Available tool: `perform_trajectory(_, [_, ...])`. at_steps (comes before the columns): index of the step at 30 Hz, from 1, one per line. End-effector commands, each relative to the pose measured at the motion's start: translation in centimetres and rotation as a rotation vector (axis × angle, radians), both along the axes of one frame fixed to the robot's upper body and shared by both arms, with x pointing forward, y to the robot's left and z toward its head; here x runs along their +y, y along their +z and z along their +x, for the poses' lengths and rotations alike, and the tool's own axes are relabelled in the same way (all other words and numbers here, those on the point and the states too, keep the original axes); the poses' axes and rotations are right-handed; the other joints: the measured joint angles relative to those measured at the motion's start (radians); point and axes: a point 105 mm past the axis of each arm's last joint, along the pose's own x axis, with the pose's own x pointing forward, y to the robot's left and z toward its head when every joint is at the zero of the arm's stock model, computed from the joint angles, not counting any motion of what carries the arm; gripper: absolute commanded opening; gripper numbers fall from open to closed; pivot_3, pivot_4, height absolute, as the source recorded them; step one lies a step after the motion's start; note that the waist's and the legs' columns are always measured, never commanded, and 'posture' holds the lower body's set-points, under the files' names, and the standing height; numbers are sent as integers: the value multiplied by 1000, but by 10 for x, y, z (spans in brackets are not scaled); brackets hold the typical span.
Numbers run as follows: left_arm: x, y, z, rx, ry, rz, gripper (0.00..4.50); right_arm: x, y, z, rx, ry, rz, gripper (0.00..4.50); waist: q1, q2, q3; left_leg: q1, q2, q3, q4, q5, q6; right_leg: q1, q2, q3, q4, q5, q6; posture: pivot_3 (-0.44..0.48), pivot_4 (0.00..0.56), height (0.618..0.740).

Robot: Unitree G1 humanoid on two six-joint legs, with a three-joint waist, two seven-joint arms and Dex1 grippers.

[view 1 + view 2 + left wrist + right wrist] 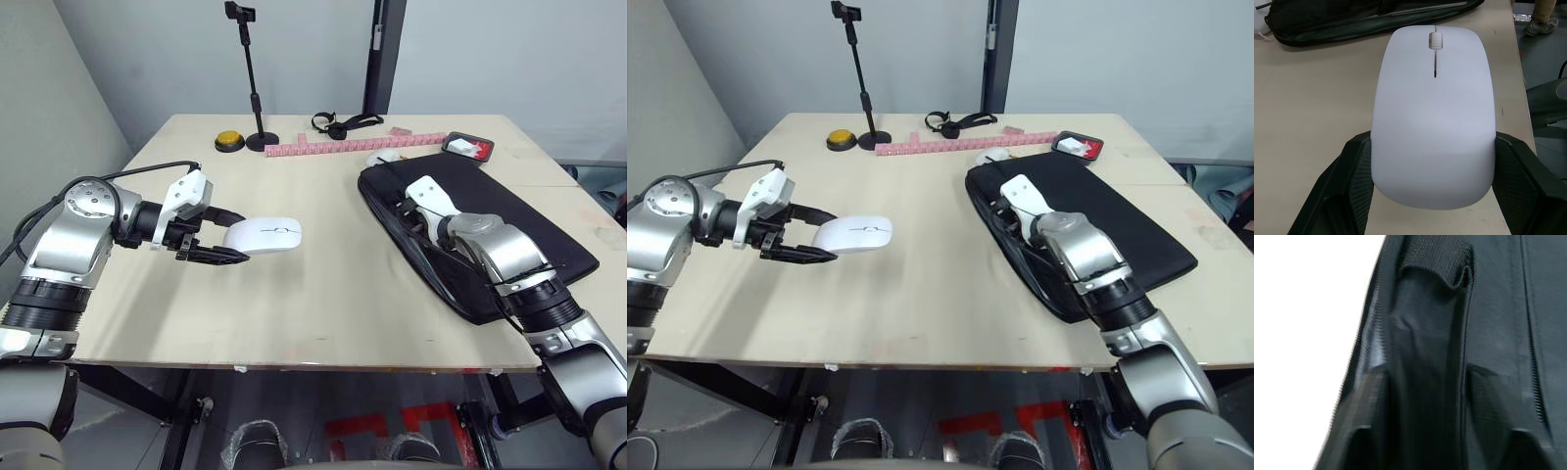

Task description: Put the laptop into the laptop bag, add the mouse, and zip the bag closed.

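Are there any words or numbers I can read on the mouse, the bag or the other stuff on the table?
None can be read.
The mouse: plain white, no writing.
The laptop bag: plain black, no label showing.
The small tray at the table's far edge holds something white, too small to read.
The pink strip: no readable marks.

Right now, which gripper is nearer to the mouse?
Left. The left gripper has its fingers around the mouse; the right gripper is across the table at the laptop bag, closing on its fabric.
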Motion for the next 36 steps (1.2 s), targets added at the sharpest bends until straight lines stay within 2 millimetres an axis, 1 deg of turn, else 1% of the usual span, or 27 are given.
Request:
perform_trajectory(1, [0,11,1,-42,-8,-18,2798,-7,14,1,-50,-22,19,1024,1,0,0,0,0,0,0,0,0,0,0,0,0,0,0,0,150,740])
perform_trajectory(2, [-2,10,1,-41,-12,-21,2798,-6,15,1,-48,-20,28,640,2,0,0,0,0,0,0,0,0,0,0,0,0,0,0,0,150,740])
perform_trajectory(4, [-5,10,2,-39,-15,-33,2798,-6,20,1,-53,-23,35,29,3,0,0,0,0,0,1,0,1,0,0,0,1,0,0,0,150,740])
perform_trajectory(6, [-8,9,3,-36,-13,-43,2798,-6,24,1,-61,-28,38,29,5,0,0,0,0,0,1,0,1,0,0,0,1,0,0,0,150,740])
perform_trajectory(8, [-12,2,3,-32,-17,-14,2798,-8,36,1,-78,-46,53,29,5,0,0,0,0,0,1,0,1,0,0,0,1,0,0,0,150,740])
perform_trajectory(10, [-18,-3,5,-28,-10,0,2798,-4,54,-1,-87,-41,122,29,5,0,0,0,0,0,1,0,0,0,0,0,1,0,0,0,150,740])
perform_trajectory(12, [-26,-2,7,-19,-1,-30,2798,0,73,-5,-92,-28,196,29,5,0,0,0,0,0,0,1,0,0,0,0,1,0,0,0,150,740])
perform_trajectory(15, [-38,0,18,-6,56,-101,2798,3,99,-12,-94,-4,294,29,4,0,0,0,0,0,0,1,0,0,0,0,1,0,0,0,150,740])
perform_trajectory(16, [-44,-5,21,1,64,-104,2798,3,110,-14,-97,-6,337,29,4,0,0,0,0,0,0,1,0,0,0,0,2,0,0,0,150,740])
perform_trajectory(19, [-60,-12,27,30,80,-145,2798,4,127,-21,-91,5,414,29,1,0,0,0,0,0,0,1,0,-1,0,0,1,0,0,0,150,740])
perform_trajectory(21, [-72,-12,37,36,115,-200,2798,8,132,-26,-62,17,468,29,2,0,0,0,0,0,-1,3,1,-1,0,0,1,0,0,0,150,740])
perform_trajectory(23, [-86,-16,49,37,135,-217,2798,14,136,-31,-46,38,495,29,3,0,0,-1,0,0,-1,3,1,-2,1,0,2,0,0,0,150,740])
perform_trajectory(25, [-101,-19,61,36,161,-229,2798,16,140,-33,-44,43,503,29,5,0,0,-4,0,0,-1,7,6,-5,1,0,2,1,0,0,150,740])
perform_trajectory(28, [-121,-25,76,49,185,-244,2798,19,143,-33,-50,45,512,29,8,0,0,-8,0,-1,0,7,6,-7,1,0,1,2,2,0,150,740])
perform_trajectory(32, [-145,-41,87,67,188,-208,2798,25,143,-33,-47,56,523,29,10,0,0,-9,0,-1,0,7,6,-7,1,0,0,2,3,0,150,740])
perform_trajectory(36, [-161,-46,93,74,177,-223,2798,29,144,-33,-49,66,543,29,10,0,0,-10,0,-1,0,7,7,-8,1,0,0,4,6,0,150,740])
